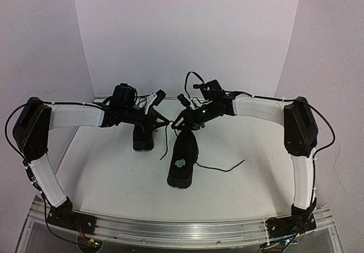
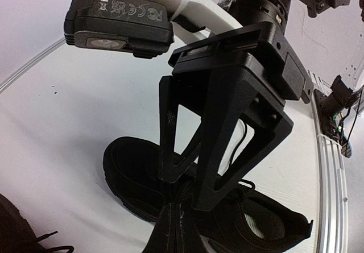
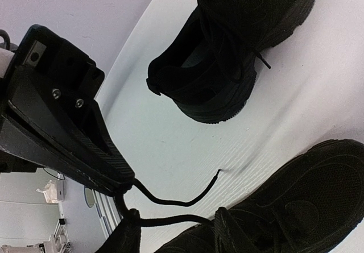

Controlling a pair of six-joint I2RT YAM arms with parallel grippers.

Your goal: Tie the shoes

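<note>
Two shoes sit on the white table top [image 1: 114, 179], near its middle: a small black low-top fabric sneaker with a pale patch inside [image 1: 183, 165] closer to the arm bases, and a second matching black sneaker [image 1: 143, 140] just behind and left of it, not touching. The left gripper [image 2: 181, 207] hangs just right of the second sneaker, near the right gripper's tips, with its jaws pressed together; we cannot tell if a lace is pinched in them. The right gripper [image 3: 126, 204] is low over the far end of the patch sneaker, and a thin black lace [image 3: 176, 199] runs out from its fingertips. We cannot tell whether the jaws clamp it or just straddle it. Another loose lace end [image 1: 227, 168] trails right across the table. Our read: the shoes are light and will slide or tip if tugged, and the uppers are soft, so don't grab the body. The laces are limp, thin, probably slick, and easy to lose from the pads. The best hold looks like each lace a little in from its tip, one per gripper, pulling evenly so the shoe stays put.
</note>
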